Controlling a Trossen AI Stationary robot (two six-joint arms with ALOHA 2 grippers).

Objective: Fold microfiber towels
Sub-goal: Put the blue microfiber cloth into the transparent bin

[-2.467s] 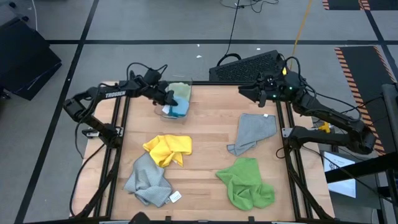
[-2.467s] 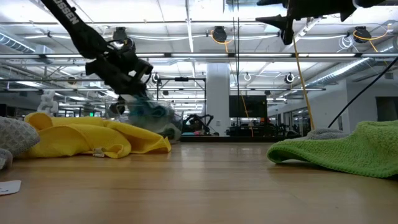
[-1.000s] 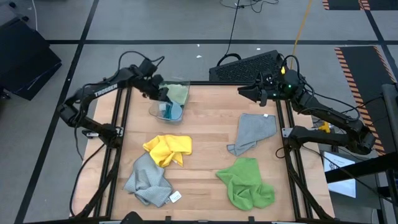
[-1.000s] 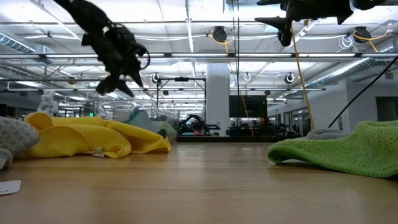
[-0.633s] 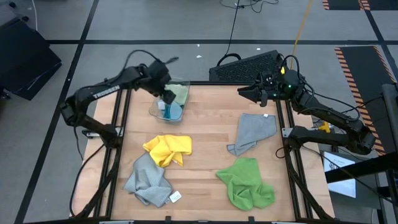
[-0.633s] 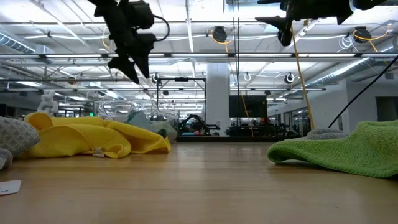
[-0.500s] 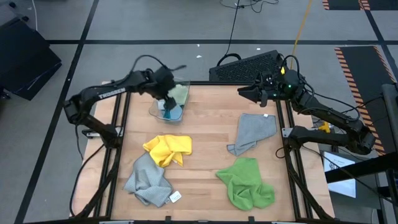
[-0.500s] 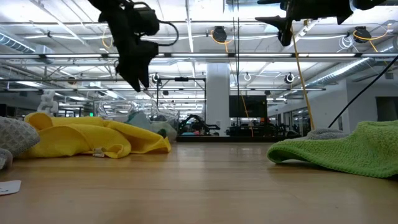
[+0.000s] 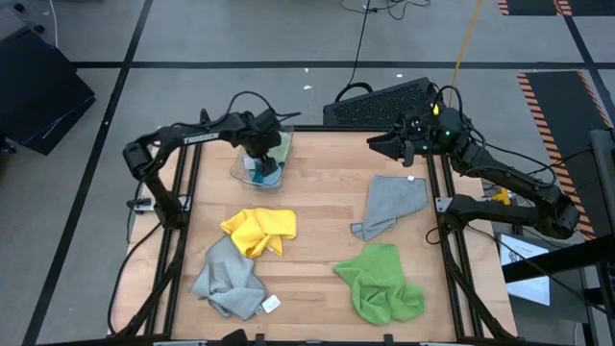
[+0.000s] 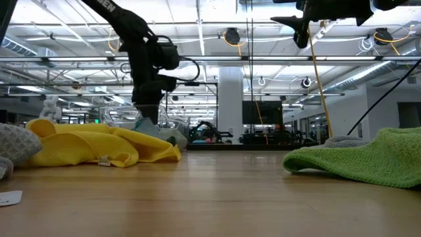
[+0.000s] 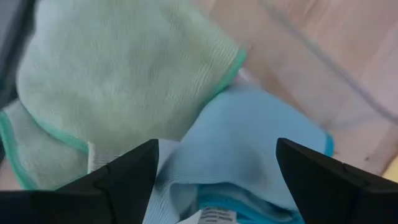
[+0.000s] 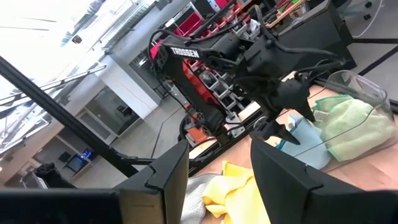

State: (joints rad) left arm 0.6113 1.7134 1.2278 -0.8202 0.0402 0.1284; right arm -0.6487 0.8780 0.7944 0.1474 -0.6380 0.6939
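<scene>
left gripper point(image 9: 261, 165) hangs w/ fingers spread wide, pointing down into the clear bin point(image 9: 242, 174) at the far left of the table point(image 9: 317, 207), right over the light blue towel point(image 9: 268, 174); we see nothing pinched between the fingers point(image 11: 124, 174). pale green towel point(image 9: 279, 144) lies in the same bin, on the blue one's far side and touching it; wrist view shows the blue one overlapping the pale green one.

right gripper point(image 9: 371, 141) waits in the air over the table's far right edge, partly open, nothing in it.

rel. to the bin: yellow towel point(image 9: 259, 229) crumpled just on the near side, grey towel point(image 9: 229, 279) w/ a white tag point(image 9: 270, 304) farther toward the near edge. second grey towel point(image 9: 392, 205) well off to the right, bright green towel point(image 9: 381, 283) near the right front, also crumpled.
</scene>
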